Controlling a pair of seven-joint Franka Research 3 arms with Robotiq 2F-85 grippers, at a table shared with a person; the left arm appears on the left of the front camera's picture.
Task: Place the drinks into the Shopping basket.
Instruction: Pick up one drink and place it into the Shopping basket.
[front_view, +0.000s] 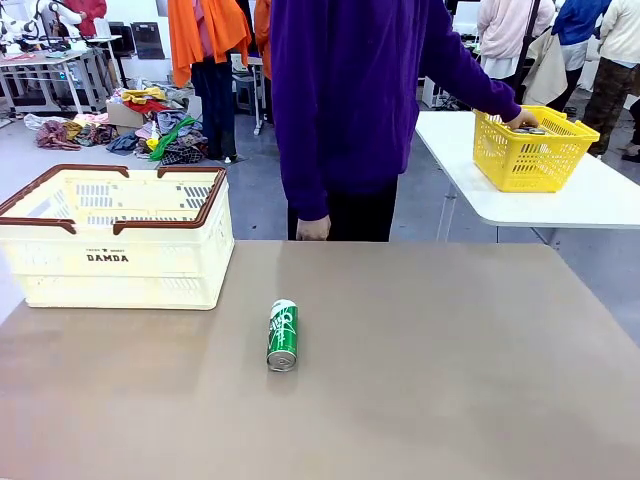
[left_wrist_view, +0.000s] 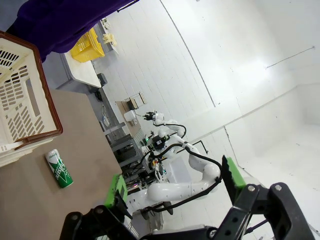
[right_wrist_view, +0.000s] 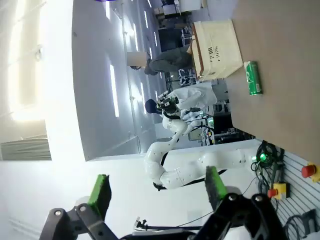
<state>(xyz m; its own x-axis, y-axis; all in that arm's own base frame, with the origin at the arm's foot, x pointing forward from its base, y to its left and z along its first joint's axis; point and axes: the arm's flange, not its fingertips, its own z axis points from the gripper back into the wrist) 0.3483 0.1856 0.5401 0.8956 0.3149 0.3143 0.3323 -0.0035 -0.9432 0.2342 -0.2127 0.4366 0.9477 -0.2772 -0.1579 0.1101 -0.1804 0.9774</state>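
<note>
Lying on its side near the middle of the brown table (front_view: 450, 380) is a green can (front_view: 283, 335) with white lettering, its silver end turned towards the robot's side. It rests on the bare tabletop, in front of the Shopping basket (front_view: 120, 262) and off to that basket's right, clearly apart from it. The cream basket stands at the far left corner of the table, upright, with its reddish-brown handles folded down along the rim and "DAMDA" printed on the near wall.

A person in a purple top stands at the far edge. One hand (front_view: 313, 229) hangs just above the table's far edge, and the other hand (front_view: 521, 120) reaches into a yellow basket (front_view: 530, 155) on a white side table (front_view: 600, 200) to the right.

From its wrist camera, the left gripper (left_wrist_view: 174, 181) is up in the air, green-padded fingers spread wide apart in open air, the can well away on the table below. The right gripper (right_wrist_view: 158, 187) looks the same from its own camera: fingers set wide apart, raised off the table, with the can and cream basket far off.
</note>
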